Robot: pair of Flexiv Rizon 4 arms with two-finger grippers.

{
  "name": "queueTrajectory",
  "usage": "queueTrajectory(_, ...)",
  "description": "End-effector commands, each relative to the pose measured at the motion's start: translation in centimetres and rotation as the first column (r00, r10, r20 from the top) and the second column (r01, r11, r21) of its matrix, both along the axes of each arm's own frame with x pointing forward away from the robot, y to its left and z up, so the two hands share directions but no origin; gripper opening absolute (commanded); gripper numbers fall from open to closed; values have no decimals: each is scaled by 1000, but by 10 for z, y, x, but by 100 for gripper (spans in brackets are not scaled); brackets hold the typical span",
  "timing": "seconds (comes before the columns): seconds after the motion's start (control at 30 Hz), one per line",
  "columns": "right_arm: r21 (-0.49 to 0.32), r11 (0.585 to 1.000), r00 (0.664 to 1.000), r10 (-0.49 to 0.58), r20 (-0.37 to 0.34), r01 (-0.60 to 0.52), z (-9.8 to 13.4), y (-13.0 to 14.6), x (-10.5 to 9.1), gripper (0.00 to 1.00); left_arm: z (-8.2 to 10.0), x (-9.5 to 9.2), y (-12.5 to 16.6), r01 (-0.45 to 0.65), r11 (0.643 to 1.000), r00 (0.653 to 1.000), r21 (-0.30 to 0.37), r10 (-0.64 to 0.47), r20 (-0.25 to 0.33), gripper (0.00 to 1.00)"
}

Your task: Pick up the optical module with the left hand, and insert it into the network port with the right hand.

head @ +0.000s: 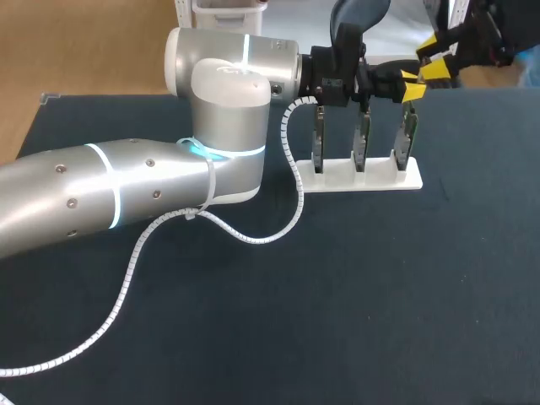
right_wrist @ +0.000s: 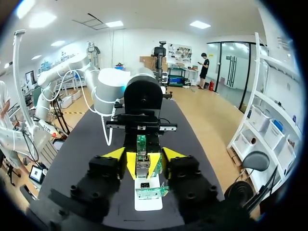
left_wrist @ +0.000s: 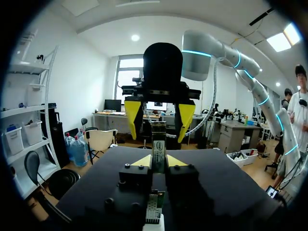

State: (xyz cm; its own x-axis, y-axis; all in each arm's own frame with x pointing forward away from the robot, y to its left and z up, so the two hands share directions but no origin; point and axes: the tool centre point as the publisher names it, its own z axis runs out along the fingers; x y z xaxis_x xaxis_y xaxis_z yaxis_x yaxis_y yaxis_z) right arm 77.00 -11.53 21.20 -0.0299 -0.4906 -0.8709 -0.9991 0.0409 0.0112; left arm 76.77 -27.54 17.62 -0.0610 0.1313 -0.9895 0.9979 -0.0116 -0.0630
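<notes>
**A:** Where is the module?

**B:** Upright, long axis vertical, held above the 3 o'clock end of the white rack. The rack sits at about 1 o'clock on the desk. Two spare modules stand in the slots toward 9 o'clock, untouched.

**A:** Left jaws?

**B:** Nearly closed, gripping the module. One yellow tip sits against each side, low on the body. The left arm comes in from 9 o'clock across the desk. The module's foot is clear of the rack.

**A:** Right jaws?

**B:** Spread wide and holding nothing. They meet the left jaws head-on from the 1 o'clock side, at the end of the right arm. One finger stands on either side of the module's upper end, and neither touches it.

**A:** What does the next move turn on?

**B:** My reading is a handover. The module lies dead ahead of the right jaws, between their fingers, with its long axis square to their closing line. Both pairs close along the same line. The right jaws would therefore have to take the free upper end, above the left tips. The left jaws are the nearer, being in contact. I cannot find the port in any view.
</notes>
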Motion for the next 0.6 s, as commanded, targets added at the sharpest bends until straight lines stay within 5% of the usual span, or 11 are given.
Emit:
queueTrajectory(0.03,-2,1000,1000,-6,4,6,0,1,-2,0,0,0,1,0,1000,1000,1,0,0,0)
queueTrajectory(0.37,-5,1000,1000,1,7,-1,-2,3,-3,0,0,0,1,0,1000,1000,1,0,0,0)
queueTrajectory(0.4,-5,1000,1000,1,8,-1,-2,3,-4,0,0,0,1,0,1000,1000,1,0,0,17)
queueTrajectory(0.43,-5,1000,1000,2,9,-2,-2,3,-4,0,0,0,1,0,1000,1000,1,0,0,77)
queueTrajectory(0.47,-4,1000,1000,2,9,-2,-2,3,-4,0,0,0,1,0,1000,1000,1,0,0,100)
queueTrajectory(0.6,-2,1000,1000,0,12,0,-2,2,-4,0,0,0,1,0,1000,1000,1,0,0,100)
